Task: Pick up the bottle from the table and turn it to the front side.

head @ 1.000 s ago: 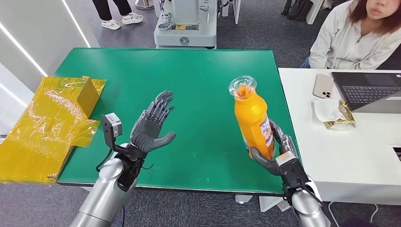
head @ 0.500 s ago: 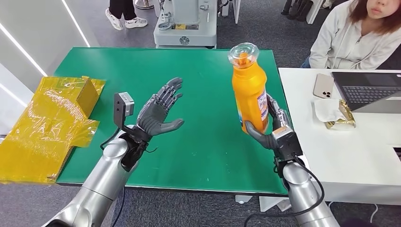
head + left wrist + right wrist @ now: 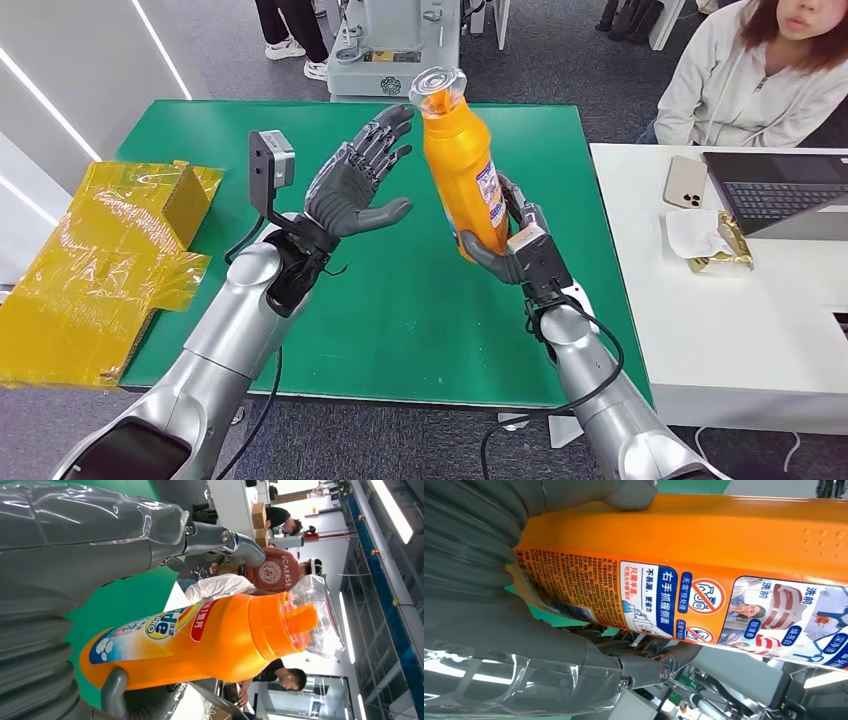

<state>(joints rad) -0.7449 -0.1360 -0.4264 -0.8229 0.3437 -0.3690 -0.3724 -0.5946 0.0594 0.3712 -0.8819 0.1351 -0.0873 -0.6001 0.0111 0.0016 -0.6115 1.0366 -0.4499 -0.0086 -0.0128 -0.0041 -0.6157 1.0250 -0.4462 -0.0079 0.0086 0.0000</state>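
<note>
The orange plastic detergent bottle (image 3: 462, 165) with its clear cap is up off the green bench (image 3: 420, 300), gripped near its base by my right hand (image 3: 515, 245), whose dark fingers (image 3: 520, 215) are clamped around the lower body with the thumb across the bottom. The bottle leans with its cap toward the far side and a little to the left, above the middle of the bench. On my right wrist view I see the back label facing that camera, small print and warning icons on the orange plastic (image 3: 684, 535), with the thumb pressed on the bottle's edge. My left hand (image 3: 358, 185) is raised just beside the bottle, palm toward it, fingers (image 3: 385, 135) spread apart and holding nothing; I see a narrow gap between them and the bottle. My left wrist view shows the coloured front label (image 3: 150, 630) turned toward that hand. A crumpled yellow plastic wrapping (image 3: 100, 260) lies at the bench's left edge. At the white desk (image 3: 740, 340) to the right sits a person in a light hoodie (image 3: 740, 80), with a laptop (image 3: 780, 190) and a phone (image 3: 684, 181) there.
</note>
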